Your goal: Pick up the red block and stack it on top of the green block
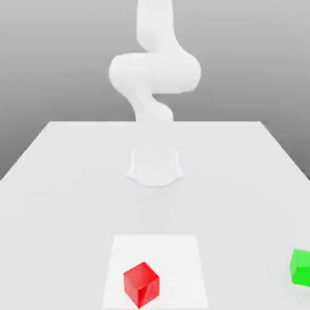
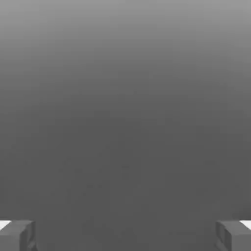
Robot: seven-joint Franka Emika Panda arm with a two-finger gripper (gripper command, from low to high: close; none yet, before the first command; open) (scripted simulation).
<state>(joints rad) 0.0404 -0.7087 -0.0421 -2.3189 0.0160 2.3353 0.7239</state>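
The red block rests on the white table near the front edge, a little to the exterior view's left of centre, turned with one corner toward the camera. Far off at the exterior view's right edge sits the green block, partly cut off by the frame. In the hand view my gripper is open: its two grey fingertips stand wide apart with nothing between them, against a plain grey background. The white arm rises from its base and leaves the frame at the top.
The arm's round base stands mid-table, behind the blocks. A lighter square patch on the table lies under the red block. A wide stretch of bare table separates the two blocks.
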